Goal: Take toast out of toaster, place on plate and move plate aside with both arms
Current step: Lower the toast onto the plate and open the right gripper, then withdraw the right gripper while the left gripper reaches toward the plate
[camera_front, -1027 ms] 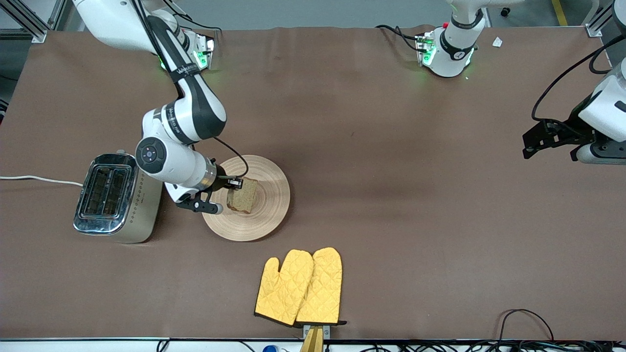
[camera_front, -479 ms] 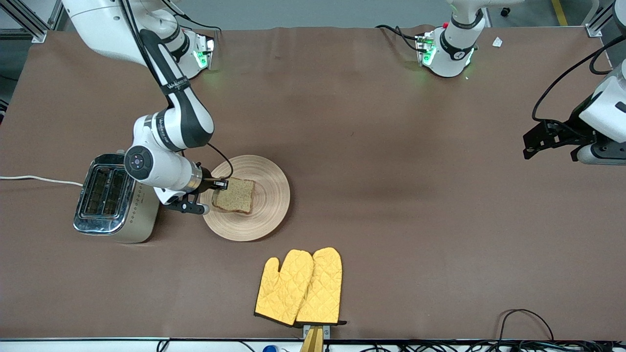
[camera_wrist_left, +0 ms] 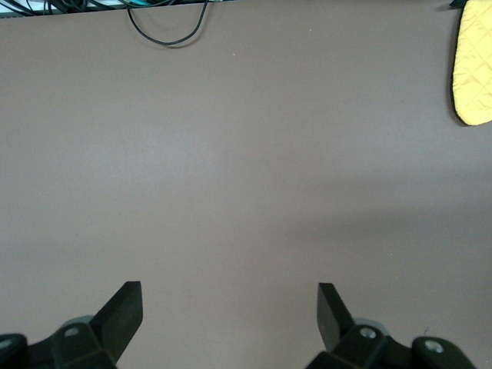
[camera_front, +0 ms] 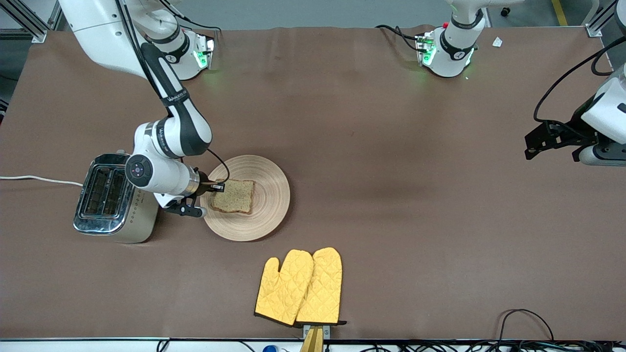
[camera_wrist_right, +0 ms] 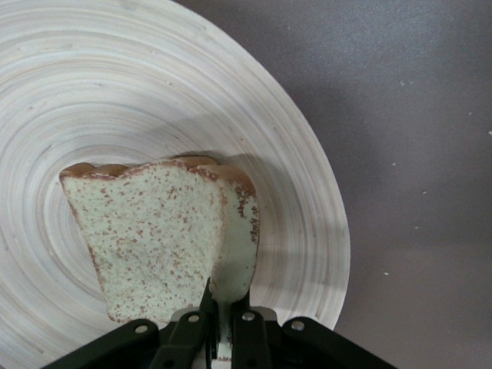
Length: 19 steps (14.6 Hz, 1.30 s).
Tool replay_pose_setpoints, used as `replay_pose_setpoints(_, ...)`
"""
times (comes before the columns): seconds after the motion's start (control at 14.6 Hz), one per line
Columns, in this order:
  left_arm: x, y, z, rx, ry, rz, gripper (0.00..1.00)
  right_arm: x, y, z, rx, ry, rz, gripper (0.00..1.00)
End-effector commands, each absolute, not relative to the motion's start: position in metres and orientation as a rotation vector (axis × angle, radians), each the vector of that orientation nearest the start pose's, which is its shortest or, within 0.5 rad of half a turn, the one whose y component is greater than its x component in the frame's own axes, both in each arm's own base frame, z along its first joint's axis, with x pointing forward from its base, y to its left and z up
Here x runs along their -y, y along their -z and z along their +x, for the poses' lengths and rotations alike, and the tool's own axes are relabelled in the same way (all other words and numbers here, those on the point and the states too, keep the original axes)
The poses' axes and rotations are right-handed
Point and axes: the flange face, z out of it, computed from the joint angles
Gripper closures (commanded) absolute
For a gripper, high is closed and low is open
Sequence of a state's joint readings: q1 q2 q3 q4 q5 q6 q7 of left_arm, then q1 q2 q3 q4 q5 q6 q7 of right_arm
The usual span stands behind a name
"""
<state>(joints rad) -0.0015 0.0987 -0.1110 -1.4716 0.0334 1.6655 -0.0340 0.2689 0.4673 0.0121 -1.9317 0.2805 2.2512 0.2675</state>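
The toast (camera_front: 234, 196) lies about flat on the round light-wood plate (camera_front: 269, 205), on the part of the plate toward the toaster. My right gripper (camera_front: 215, 188) is low at the plate's rim beside the toaster and is shut on the toast's edge. The right wrist view shows the speckled toast (camera_wrist_right: 154, 238) on the plate (camera_wrist_right: 292, 154), with the right gripper (camera_wrist_right: 223, 315) pinching its crust edge. My left gripper (camera_front: 530, 144) waits open and empty above bare table at the left arm's end. In the left wrist view the left gripper (camera_wrist_left: 229, 296) has its fingers wide apart.
A chrome two-slot toaster (camera_front: 115, 198) stands close beside the right wrist, toward the right arm's end. Two yellow oven mitts (camera_front: 301, 288) lie nearer the front camera than the plate, and part of one also shows in the left wrist view (camera_wrist_left: 473, 69). Cables (camera_front: 525, 320) run along the front edge.
The toast has gone from standing tilted on edge to lying flat on the plate. The right gripper has lowered and shifted toward the toaster, still holding it. The left arm has barely moved.
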Motion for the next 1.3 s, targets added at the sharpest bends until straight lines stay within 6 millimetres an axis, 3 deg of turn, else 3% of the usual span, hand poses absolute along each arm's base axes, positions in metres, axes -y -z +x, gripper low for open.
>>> replay_pose_setpoints(0.0,0.058,-0.625,0.591,-0.14,0.155,-3.1,0.0,-0.161,-0.234,0.585,-0.229,-0.28,-2.938,0.34)
replay_pose_setpoints(0.14,0.06,-0.624,0.591,-0.14,0.153,-3.1,0.0,-0.14,-0.237,0.591,-0.192,-0.273,-2.933,0.14)
replay_pose_setpoints(0.27,0.06,-0.621,0.591,-0.14,0.141,-3.1,0.0,-0.125,-0.247,0.595,-0.18,-0.303,-2.922,0.03)
replay_pose_setpoints(0.48,0.06,-0.612,0.591,-0.133,0.081,-3.114,0.0,-0.115,-0.286,0.605,-0.149,-0.323,-2.935,0.0)
replay_pose_setpoints(0.62,0.07,-0.601,0.592,-0.149,0.028,-3.123,0.0,-0.109,-0.323,0.611,-0.109,-0.318,-2.969,0.0)
replay_pose_setpoints(0.89,0.096,-0.54,0.601,-0.144,-0.243,-3.306,0.0,-0.086,-0.418,0.613,-0.066,-0.285,-3.041,0.0)
replay_pose_setpoints(0.96,0.111,-0.523,0.606,-0.163,-0.287,-3.345,0.0,-0.08,-0.439,0.61,-0.069,-0.267,-3.054,0.0)
replay_pose_setpoints(1.23,0.162,-0.431,0.624,-0.087,-0.29,-3.48,0.0,-0.045,-0.517,0.586,-0.089,-0.138,-3.114,0.0)
